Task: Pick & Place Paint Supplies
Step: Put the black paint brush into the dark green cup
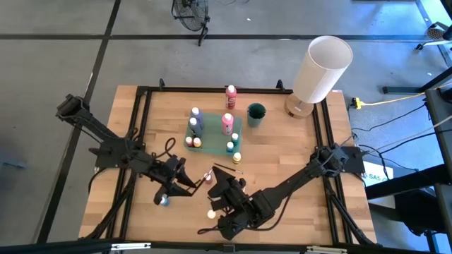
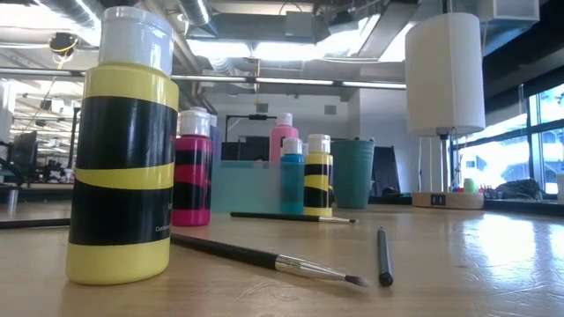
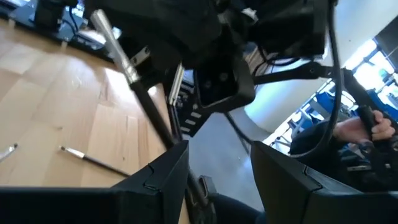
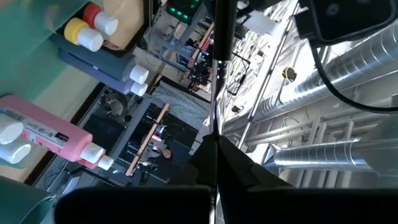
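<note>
On the pale wood-grain table (image 1: 282,152), glossy white-capped bottles crowd a teal tray (image 1: 212,134) at the middle. The right gripper (image 4: 214,146), near the front, pinches a thin dark brush (image 4: 217,74) roughly level. The left gripper (image 3: 217,165) beside it stands part-open around the same brush (image 3: 134,81).

We see a wooden table (image 1: 282,169) with a black frame (image 1: 145,113) standing on a grey floor (image 1: 63,63) crossed by dark seams. Beyond the table's far edge a small floor fan (image 1: 191,13) sits on that floor. Off the table's right side a yellow cable (image 1: 392,101) runs across the floor among black cords. Looking level across the table, we find an open industrial room — exposed silver ducts (image 2: 352,22) and strip lights (image 2: 291,81) overhead, and bright windows (image 2: 520,132) to the right of the table, with desks dimly visible far behind it.
</note>
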